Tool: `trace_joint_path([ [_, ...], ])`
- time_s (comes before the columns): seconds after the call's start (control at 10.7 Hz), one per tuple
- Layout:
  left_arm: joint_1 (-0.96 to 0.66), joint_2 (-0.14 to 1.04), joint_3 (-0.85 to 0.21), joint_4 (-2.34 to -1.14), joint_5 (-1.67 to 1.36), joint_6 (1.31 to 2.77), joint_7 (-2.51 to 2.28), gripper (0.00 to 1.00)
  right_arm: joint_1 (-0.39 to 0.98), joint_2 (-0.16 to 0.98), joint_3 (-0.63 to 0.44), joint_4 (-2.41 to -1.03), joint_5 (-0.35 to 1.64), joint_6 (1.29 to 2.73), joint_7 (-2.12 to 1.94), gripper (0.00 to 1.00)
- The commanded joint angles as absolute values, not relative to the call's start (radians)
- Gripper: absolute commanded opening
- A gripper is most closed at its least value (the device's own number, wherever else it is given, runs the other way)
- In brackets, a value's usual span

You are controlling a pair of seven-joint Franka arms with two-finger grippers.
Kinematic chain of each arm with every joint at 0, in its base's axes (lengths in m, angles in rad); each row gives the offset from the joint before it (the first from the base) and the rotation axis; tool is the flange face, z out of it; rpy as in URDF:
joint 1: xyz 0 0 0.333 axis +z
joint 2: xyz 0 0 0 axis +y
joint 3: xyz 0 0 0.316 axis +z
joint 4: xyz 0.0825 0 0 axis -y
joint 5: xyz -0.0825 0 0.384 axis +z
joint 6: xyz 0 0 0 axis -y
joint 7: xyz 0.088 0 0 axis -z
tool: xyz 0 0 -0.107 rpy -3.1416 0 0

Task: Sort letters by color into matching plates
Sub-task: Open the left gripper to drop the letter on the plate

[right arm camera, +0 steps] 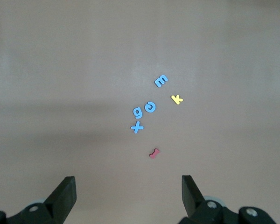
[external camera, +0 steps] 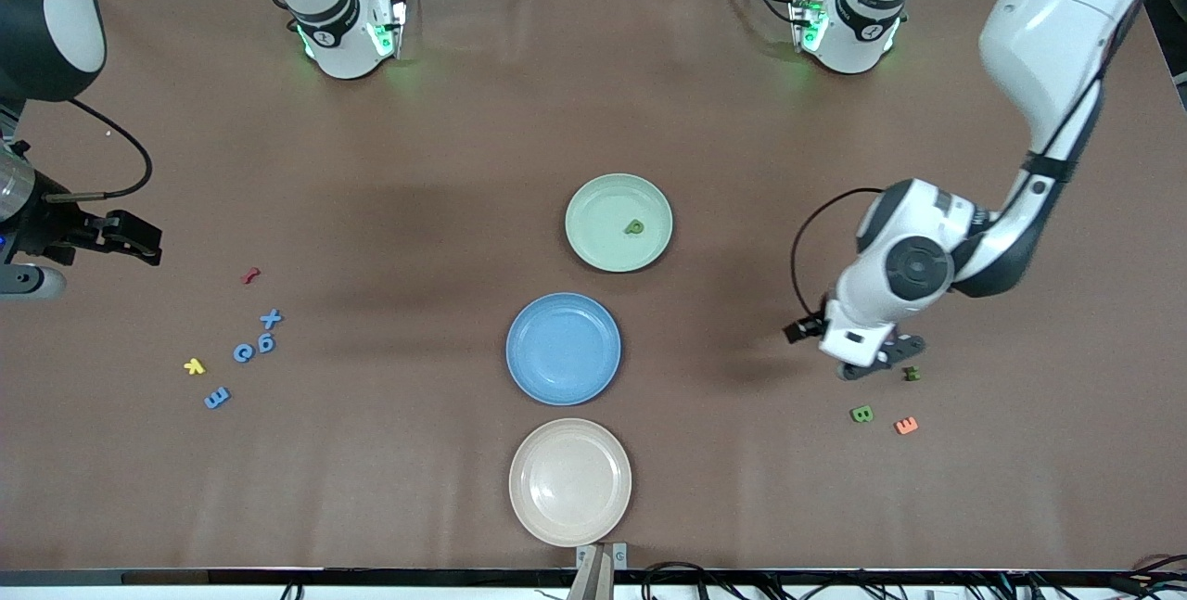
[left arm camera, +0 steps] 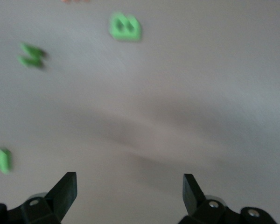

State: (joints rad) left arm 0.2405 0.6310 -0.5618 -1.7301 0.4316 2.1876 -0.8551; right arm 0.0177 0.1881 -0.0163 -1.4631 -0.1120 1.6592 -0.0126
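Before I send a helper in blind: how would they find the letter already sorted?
Three plates run down the table's middle; take the mint green plate, farthest from the front camera. The green letter lies in it. The blue plate and beige plate hold nothing.

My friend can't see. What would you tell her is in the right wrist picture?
Four blue letters lie scattered on a brown table, with a yellow letter and a red letter beside them. The right gripper hangs above, jaws open, holding nothing.

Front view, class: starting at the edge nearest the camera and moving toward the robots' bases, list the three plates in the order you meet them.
Beige plate → blue plate → pale green plate, which already holds one green letter.
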Motion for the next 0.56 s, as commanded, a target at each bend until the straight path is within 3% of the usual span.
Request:
trace_joint_path([
  [0.0, 0.299, 0.65, -0.496, -1.666, 0.457, 2.178, -0.648, 1.0, 0.008, 0.179, -0.008, -1.499, -0.103, 1.698, -0.003, 1.0],
  [0.19, 0.298, 0.676, -0.424, -1.631, 0.453, 2.184, -0.544, 1.0, 0.008, 0.179, -0.008, -1.499, -0.103, 1.698, -0.003, 1.0],
  [0.47, 0.296, 0.735, -0.397, -1.531, 0.445, 2.186, -0.448, 1.0, 0.008, 0.179, -0.008, -1.499, -0.103, 1.7, -0.003, 1.0],
])
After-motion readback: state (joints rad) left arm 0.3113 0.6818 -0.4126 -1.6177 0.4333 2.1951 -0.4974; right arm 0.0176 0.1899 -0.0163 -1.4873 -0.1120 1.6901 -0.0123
